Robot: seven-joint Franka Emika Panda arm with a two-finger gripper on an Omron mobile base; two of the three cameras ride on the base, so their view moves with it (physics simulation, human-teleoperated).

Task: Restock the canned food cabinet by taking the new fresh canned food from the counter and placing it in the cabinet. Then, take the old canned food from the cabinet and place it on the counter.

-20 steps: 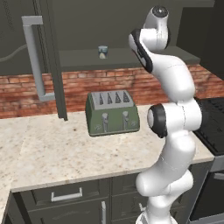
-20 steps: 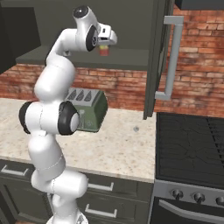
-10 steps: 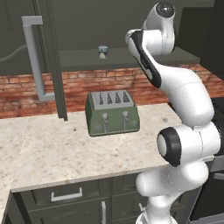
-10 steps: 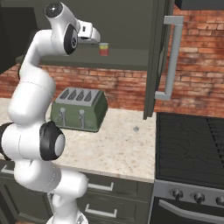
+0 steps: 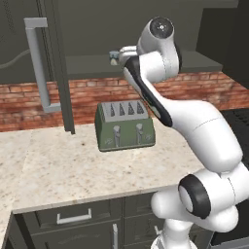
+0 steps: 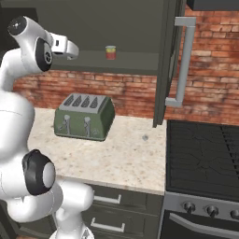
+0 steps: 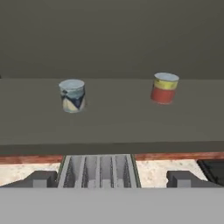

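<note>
In the left base view my arm rises high and my claw point(image 5: 118, 55) is at the front of the cabinet point(image 5: 160, 62) shelf, mostly hidden behind my own wrist. Just beside it I see a small part of the blue-grey can point(image 5: 114, 57); the rest is covered. Below the claw stands the green toaster point(image 5: 125, 125) on the bench point(image 5: 63, 170). The cabinet door point(image 5: 53, 63) is open, to the left of the claw.

In the right base view my claw point(image 6: 74, 49) is in view at the top left, but I cannot tell its opening here. The red can point(image 6: 110, 52) stands on the shelf, to the right of the claw and apart from it. The black stovetop point(image 6: 203, 158) is far right and below.

In the hand view my two fingertips point(image 7: 37, 178) are wide apart and hold nothing. Ahead of them, both cans stand upright on the shelf, well apart: blue-grey one left, red one right. The toaster slots are directly under the claw.
</note>
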